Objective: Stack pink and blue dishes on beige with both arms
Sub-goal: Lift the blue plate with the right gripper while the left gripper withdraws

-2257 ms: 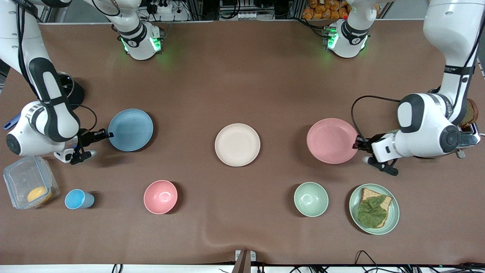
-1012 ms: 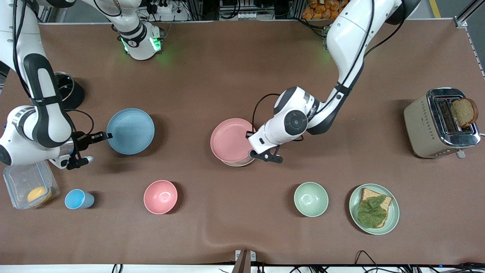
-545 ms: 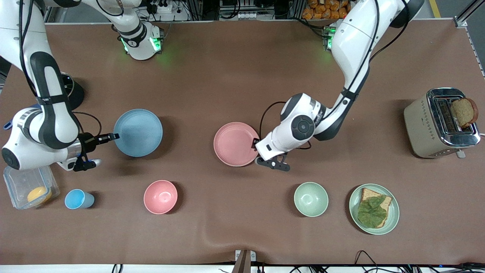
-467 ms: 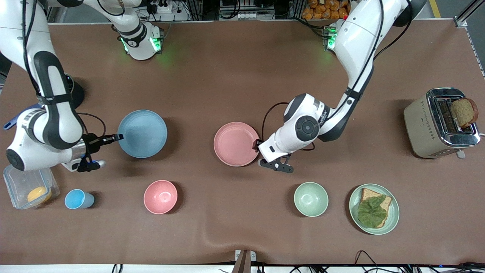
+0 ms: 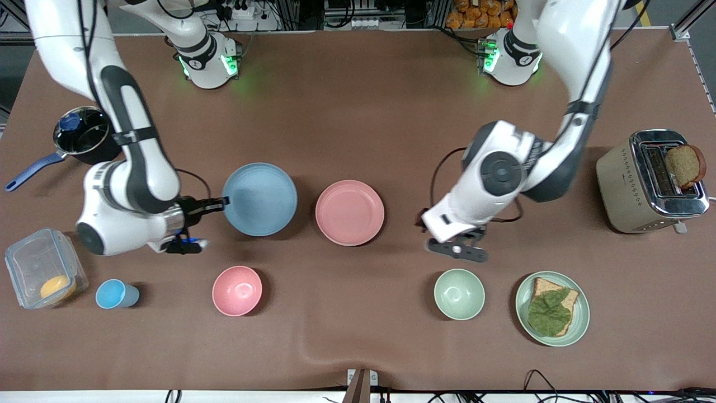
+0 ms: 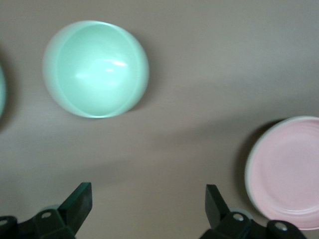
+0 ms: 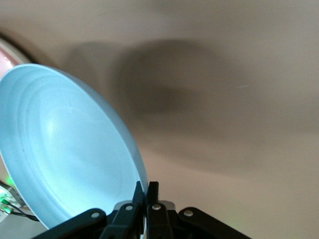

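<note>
Moved since earlier: left gripper (image 5: 454, 242) has let go and pulled back toward its own end; the blue plate has travelled toward the centre.
Left gripper: fingers spread, empty, over bare table beside the deep pale green bowl (image 5: 459, 294).
Pink dish: flat round matte pale pink plate (image 5: 349, 212), centre, covering the beige plate.
Blue dish: flat round matte light blue plate (image 5: 259, 198), lifted, just beside pink, rim pinched by right gripper (image 5: 215, 206).
Advice: centre it level, lower, then release.

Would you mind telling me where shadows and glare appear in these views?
Right wrist view: the blue plate casts a broad dark shadow on the table. Left wrist view: glare on the green bowl, slightly soft focus. Front view: even light, soft shadows.
</note>
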